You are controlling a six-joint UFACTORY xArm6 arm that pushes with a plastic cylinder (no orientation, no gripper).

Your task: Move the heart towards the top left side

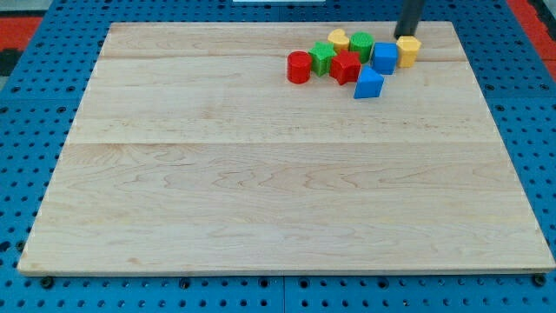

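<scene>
The blocks lie in a cluster at the view's top right on the wooden board. The yellow block at the cluster's top looks like the heart. It touches a green star and a green round block. A red star-like block lies just below it. My tip is at the cluster's right end, right above a yellow hexagon-like block, about 70 pixels right of the heart. The rod's upper part runs out of the view's top.
A red cylinder sits at the cluster's left end. A blue cube lies left of the yellow hexagon, and a blue triangle-like block below it. A blue perforated table surrounds the board.
</scene>
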